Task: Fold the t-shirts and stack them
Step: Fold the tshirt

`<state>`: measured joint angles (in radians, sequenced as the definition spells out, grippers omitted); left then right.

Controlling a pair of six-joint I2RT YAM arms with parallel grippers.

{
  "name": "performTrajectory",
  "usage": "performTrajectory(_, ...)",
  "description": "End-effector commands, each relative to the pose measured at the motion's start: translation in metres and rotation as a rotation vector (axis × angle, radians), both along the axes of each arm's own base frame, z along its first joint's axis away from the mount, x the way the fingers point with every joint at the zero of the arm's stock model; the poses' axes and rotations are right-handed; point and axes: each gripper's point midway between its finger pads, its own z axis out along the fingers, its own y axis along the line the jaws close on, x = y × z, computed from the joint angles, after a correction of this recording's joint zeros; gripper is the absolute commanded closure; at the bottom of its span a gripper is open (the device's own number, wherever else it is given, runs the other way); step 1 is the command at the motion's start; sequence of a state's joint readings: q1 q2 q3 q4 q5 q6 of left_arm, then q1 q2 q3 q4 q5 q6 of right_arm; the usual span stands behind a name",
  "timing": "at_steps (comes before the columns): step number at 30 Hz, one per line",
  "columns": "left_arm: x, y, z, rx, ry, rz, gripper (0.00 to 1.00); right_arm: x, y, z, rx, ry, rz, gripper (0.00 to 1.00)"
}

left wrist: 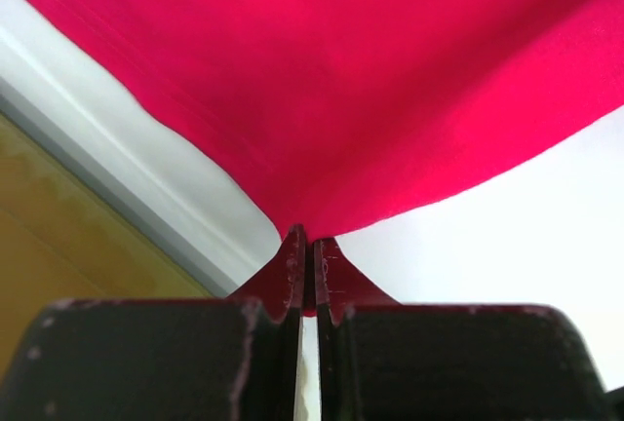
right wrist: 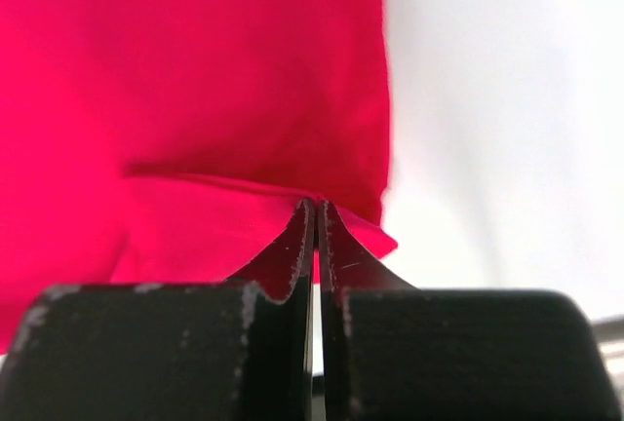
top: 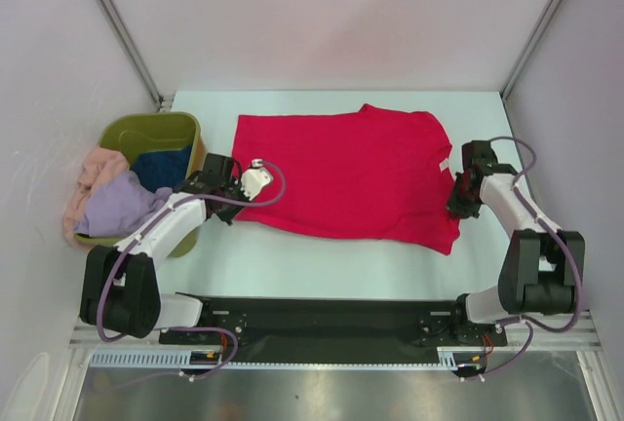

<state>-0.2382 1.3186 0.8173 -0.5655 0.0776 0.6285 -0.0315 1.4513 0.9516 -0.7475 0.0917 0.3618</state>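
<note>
Top external view gives us the red t-shirt [top: 346, 172] spread flat across the middle of the white table [top: 312, 270], with a small pale label showing near its right edge. At the shirt's lower left corner we see the left gripper [top: 231, 209] with its jaws pressed together on the cloth. The left wrist view confirms this: the two fingertips meet on a point of red fabric that fans out above them. At the right side of the shirt, the right gripper [top: 460, 202] sits against the cloth edge. In the right wrist view its jaws are likewise closed, pinching a folded bit of red hem just beside bare table. At the left of the frame, beside the shirt, stands an olive-green tub [top: 156, 131]. A dark blue shirt [top: 162, 166] lies inside it, a lavender shirt [top: 117, 209] drapes over its near rim, and a peach-pink shirt [top: 96, 172] hangs over its left side.
</note>
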Motion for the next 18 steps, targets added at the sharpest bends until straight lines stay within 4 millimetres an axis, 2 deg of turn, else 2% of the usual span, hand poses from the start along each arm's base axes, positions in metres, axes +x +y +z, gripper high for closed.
performTrajectory(1,0.024,-0.002,0.019,0.002,-0.058,0.007,0.98,0.044,0.007,0.064,-0.002,-0.257,0.111,1.00)
performTrajectory(6,0.050,-0.002,0.019,0.014,-0.071,0.019,0.99,0.090,0.008,0.093,-0.040,-0.426,0.220,1.00)
performTrajectory(7,0.054,-0.001,0.019,0.014,-0.072,0.022,0.99,0.100,0.013,0.091,-0.020,-0.436,0.250,1.00)
performTrajectory(8,0.057,0.000,0.015,0.013,-0.059,0.031,0.99,0.116,0.016,0.103,-0.020,-0.484,0.273,1.00)
performTrajectory(10,0.066,-0.001,0.018,0.012,-0.069,0.033,0.99,0.134,0.028,0.111,-0.006,-0.522,0.357,1.00)
performTrajectory(11,0.070,-0.001,0.018,0.013,-0.077,0.036,0.99,0.145,0.032,0.105,0.001,-0.520,0.386,1.00)
performTrajectory(12,0.073,-0.001,0.015,0.016,-0.069,0.037,0.99,0.158,0.034,0.118,-0.007,-0.561,0.417,1.00)
performTrajectory(13,0.074,-0.001,0.014,0.016,-0.066,0.039,0.99,0.164,0.053,0.117,0.000,-0.565,0.498,1.00)
performTrajectory(14,0.076,-0.001,0.014,0.013,-0.067,0.045,0.99,0.172,0.059,0.111,0.006,-0.557,0.518,1.00)
performTrajectory(16,0.077,0.000,0.007,0.018,-0.047,0.057,0.99,0.187,0.064,0.118,-0.016,-0.575,0.561,1.00)
performTrajectory(17,0.076,0.001,0.005,0.018,-0.041,0.073,0.99,0.192,0.064,0.110,-0.012,-0.556,0.565,1.00)
performTrajectory(18,0.077,0.003,0.004,0.017,-0.037,0.086,1.00,0.196,0.064,0.111,-0.013,-0.562,0.572,1.00)
